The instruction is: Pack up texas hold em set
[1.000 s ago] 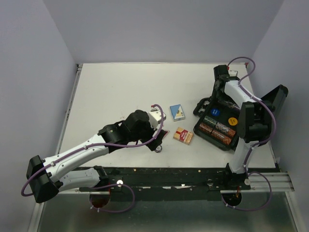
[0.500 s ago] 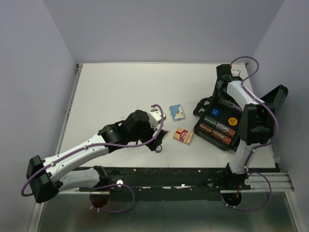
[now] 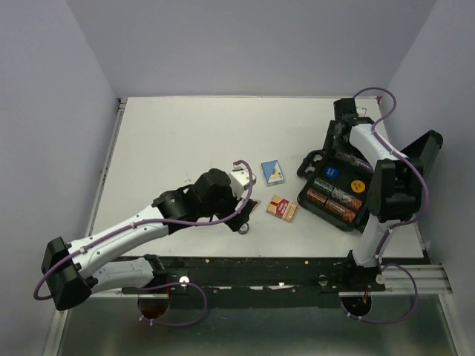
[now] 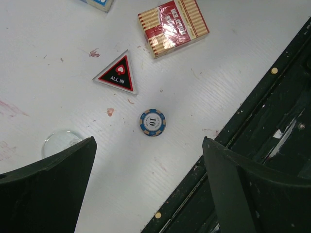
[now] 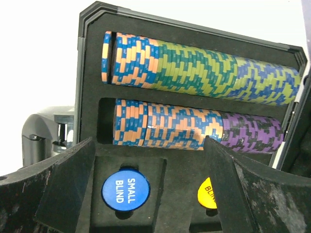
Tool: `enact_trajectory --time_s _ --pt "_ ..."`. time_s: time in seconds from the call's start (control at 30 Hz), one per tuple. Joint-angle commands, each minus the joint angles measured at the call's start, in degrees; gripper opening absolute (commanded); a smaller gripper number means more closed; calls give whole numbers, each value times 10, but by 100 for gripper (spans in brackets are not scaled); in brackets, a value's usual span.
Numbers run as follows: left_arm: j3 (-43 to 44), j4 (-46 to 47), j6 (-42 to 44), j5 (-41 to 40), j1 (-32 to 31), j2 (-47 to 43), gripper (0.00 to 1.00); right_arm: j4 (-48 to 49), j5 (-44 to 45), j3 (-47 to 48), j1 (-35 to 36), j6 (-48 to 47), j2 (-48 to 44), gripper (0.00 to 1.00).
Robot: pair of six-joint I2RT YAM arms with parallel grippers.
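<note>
The writing first. In the left wrist view, the triangular red-black marker (image 4: 116,75) says "ALL IN" under a small red spade. The blue-rimmed chip (image 4: 152,122) at 5 o'clock from it carries the number "10". The red card box (image 4: 173,28) has print on its face, and "HOLD'EM" can be read. In the right wrist view, the blue marker (image 5: 125,188) says "SMALL BLIND". The orange marker (image 5: 208,194) shows only "BLIN", because a finger covers the rest.

The blue card box (image 4: 99,4) is cut off at the top edge of the left wrist view. The clear marker (image 4: 60,142) is faint against the white tabletop (image 3: 185,133), and a finger half hides it. The lower part of the black case (image 5: 90,73) is hidden behind both fingers, so only two chip rows (image 5: 194,70) are visible.

The left gripper (image 4: 148,143) is spread wide over the chip and grasps nothing. The right gripper (image 5: 148,143) is also spread wide above the case and touches nothing.

From above, the case lies open at 3 o'clock on the tabletop. The two card boxes lie apart from it, toward 9 o'clock.
</note>
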Motion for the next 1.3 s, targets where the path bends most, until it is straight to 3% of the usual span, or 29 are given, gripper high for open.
enact_trajectory --time_s 0.0,0.43,0.63,0.77,1.27 --pt "-4 1 3 -14 -3 17 99 9 -44 17 -4 -13 -16 100" --pt "26 -4 -19 -41 -58 183 91 52 -103 -80 -3 -29 -154 100" --pt "45 -7 -23 -55 -73 260 87 118 -196 -173 -3 -22 -266 100" --pt "52 -9 -25 -75 -78 298 87 119 -207 -197 -3 -21 -307 100" --pt "68 -15 -40 -113 -78 354 82 131 -244 -219 -3 -21 -322 100"
